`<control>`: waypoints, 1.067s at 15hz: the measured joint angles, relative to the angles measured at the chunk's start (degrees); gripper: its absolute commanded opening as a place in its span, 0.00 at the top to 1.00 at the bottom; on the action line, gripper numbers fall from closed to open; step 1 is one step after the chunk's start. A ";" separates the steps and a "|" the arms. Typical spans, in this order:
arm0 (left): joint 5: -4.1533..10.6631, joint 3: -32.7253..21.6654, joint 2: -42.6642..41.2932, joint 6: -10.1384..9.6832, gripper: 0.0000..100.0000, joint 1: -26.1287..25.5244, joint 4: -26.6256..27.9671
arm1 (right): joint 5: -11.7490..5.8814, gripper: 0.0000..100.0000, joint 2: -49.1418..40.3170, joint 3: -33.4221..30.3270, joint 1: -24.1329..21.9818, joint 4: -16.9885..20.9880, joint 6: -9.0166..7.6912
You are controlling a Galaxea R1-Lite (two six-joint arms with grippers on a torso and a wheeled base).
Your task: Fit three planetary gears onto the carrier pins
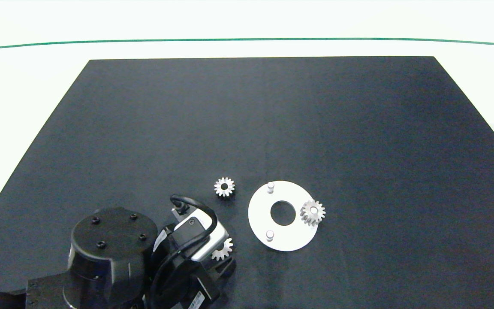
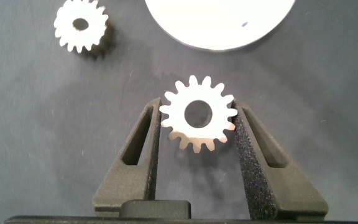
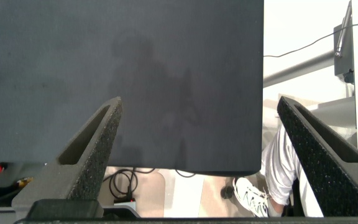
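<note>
One of the three planetary gears (image 1: 313,212) is seated on a carrier pin at the right edge of the white disc (image 1: 259,214); the two other carrier pins, far (image 1: 270,187) and near (image 1: 269,235), stand bare. A second gear (image 1: 224,186) lies loose on the black mat (image 1: 247,120), just left of the disc. The left gripper (image 2: 197,124), at the mat's near edge left of the disc, has its jaws closed against the toothed rim of the third gear (image 2: 198,114). By this judgement one fitting is done and two remain. The right gripper (image 3: 204,149) is off the head view, jaws spread wide and empty, over the mat's edge, with a person's shoe (image 3: 250,194) below.
</note>
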 measured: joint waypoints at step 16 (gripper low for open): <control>4.94 -16.18 5.42 1.19 0.87 -6.50 12.98 | -0.02 0.00 -0.45 2.77 0.17 -0.07 0.02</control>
